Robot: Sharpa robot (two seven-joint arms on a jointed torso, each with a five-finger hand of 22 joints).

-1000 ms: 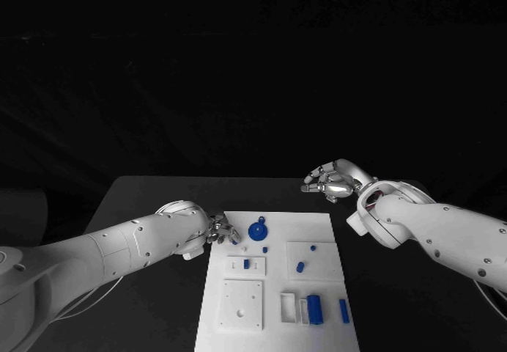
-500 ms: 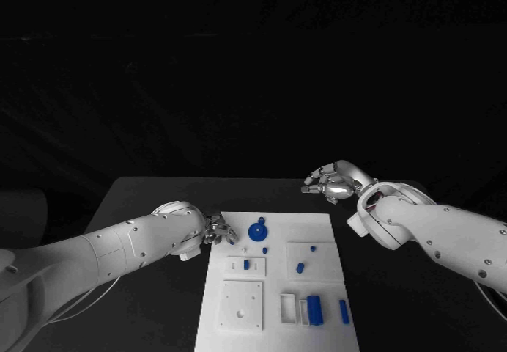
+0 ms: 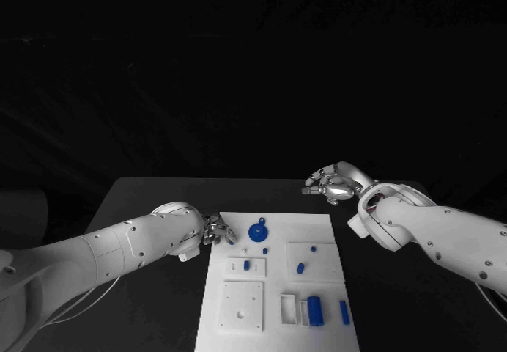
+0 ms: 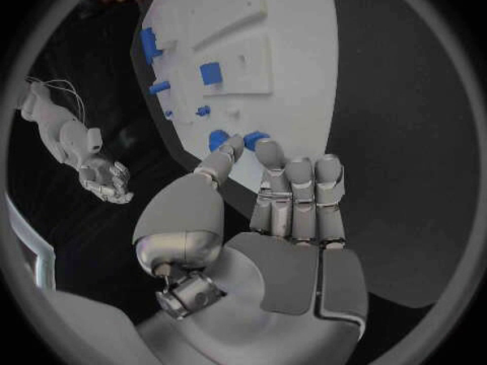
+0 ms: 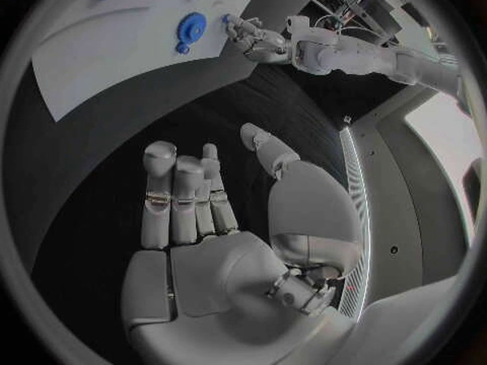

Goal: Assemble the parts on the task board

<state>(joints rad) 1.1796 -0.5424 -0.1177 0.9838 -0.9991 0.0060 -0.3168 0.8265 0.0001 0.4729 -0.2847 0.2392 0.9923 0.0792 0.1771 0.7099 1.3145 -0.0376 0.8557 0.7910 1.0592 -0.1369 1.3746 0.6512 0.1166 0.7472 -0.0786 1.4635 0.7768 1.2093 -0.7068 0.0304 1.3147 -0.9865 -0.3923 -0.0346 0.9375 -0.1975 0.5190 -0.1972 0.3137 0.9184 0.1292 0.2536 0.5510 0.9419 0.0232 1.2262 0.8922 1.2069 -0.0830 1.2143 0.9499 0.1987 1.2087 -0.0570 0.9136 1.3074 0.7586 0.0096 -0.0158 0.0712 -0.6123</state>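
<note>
The left hand [image 3: 219, 230], fingers apart and holding nothing, is hovering beside the board [image 3: 277, 323] near the disc [image 3: 258, 232]; a careless reach could knock it. The right hand [image 3: 332, 182], loosely curled and holding nothing, is hanging beyond the board.

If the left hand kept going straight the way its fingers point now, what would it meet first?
Most likely the white board: the left hand sits at the board's edge, fingers aimed there, though height above it is unclear.
</note>
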